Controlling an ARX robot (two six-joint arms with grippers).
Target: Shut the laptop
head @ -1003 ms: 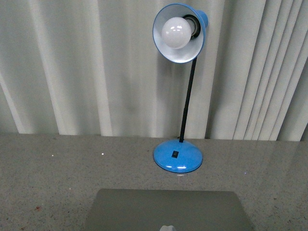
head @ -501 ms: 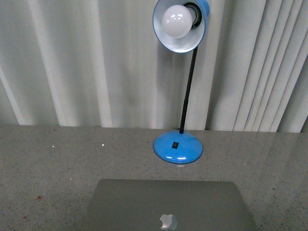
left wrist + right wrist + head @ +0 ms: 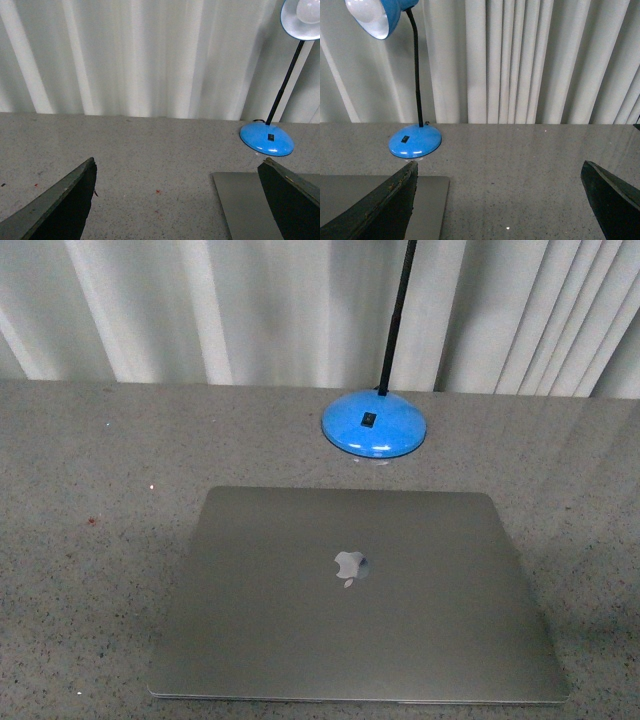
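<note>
- laptop lies shut and flat on the grey speckled table; lid up, apple logo showing; keys, trackpad and screen all hidden under the lid; its near edge sits right at the bottom of the front view
- neither arm shows in the front view; only fingertips are seen, in the wrist views
- left gripper: jaws spread wide, nothing between them but bare table; dark fingers cut off by the frame edges; a corner of the laptop pokes in just beside the finger on its lamp side, rest hidden behind that finger; touching or not, cannot tell
- right gripper: also wide open, holding nothing; one finger covers part of the laptop, contact unclear; the other finger is well clear of it over bare table
- blue desk lamp stands beyond the laptop, away from both grippers; front view shows only base and lower stem, head cut off; shade and bulb partly cropped in the wrist views
- pale pleated curtain behind the table
</note>
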